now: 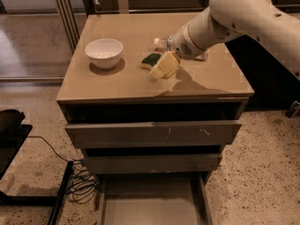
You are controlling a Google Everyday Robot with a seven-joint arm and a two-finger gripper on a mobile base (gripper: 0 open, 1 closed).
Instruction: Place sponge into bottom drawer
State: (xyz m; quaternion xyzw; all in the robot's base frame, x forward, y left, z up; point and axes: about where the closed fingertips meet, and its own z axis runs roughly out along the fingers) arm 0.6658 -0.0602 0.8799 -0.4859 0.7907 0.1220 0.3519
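The sponge [150,60], dark green on top with pale yellow foam under it, lies on the cabinet top [136,29] right of the white bowl. My gripper [162,66], with yellowish foam pads, hangs just over the sponge's right end and hides part of it; contact cannot be made out. The white arm reaches in from the upper right. The bottom drawer [150,204] is pulled open at the foot of the cabinet, its flat grey floor bare.
A white bowl [104,53] stands at the left of the cabinet top. A clear bottle [159,43] lies behind the gripper. The top drawer [152,133] and middle drawer [152,163] stick out slightly. Black equipment [10,125] and cables [79,182] are on the floor at left.
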